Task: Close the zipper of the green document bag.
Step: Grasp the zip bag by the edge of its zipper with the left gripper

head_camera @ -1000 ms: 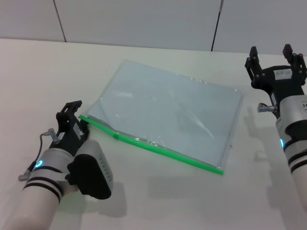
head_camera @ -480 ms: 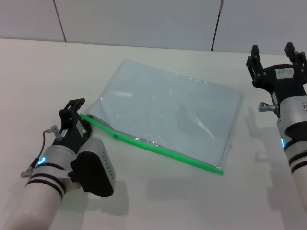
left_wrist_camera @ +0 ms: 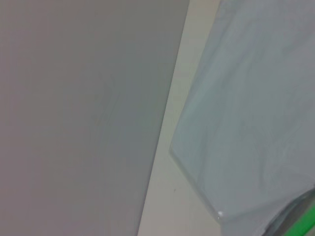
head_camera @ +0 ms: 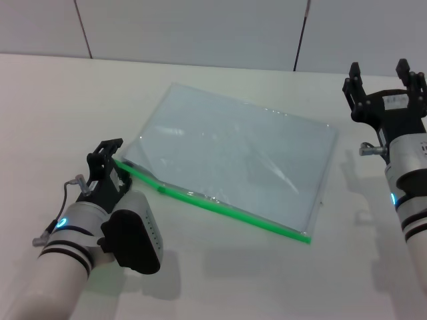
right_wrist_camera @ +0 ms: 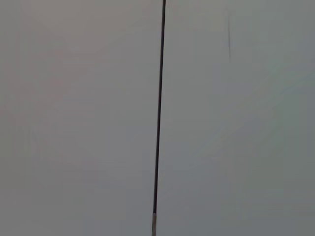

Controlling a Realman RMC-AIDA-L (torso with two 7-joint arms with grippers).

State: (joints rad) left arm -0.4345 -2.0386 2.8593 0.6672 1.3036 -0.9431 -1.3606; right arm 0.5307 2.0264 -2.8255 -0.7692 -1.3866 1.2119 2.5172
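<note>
Both arms are white cylinders with black bands and a small blue light, ending in black grippers, left [head_camera: 107,160] and right [head_camera: 383,80], with black fingers [head_camera: 353,72].

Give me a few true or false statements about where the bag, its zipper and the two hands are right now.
1. The green document bag lies flat on the table. True.
2. The zipper runs along the bag's far edge. False: it runs along the near edge, toward the robot.
3. The left hand is at the zipper's left end. True.
4. The right hand is clamped on the bag's right corner. False: it is open, off to the right, apart from the bag.
5. The slider tab sits at the zipper's right end. False: it is near the left end.
</note>
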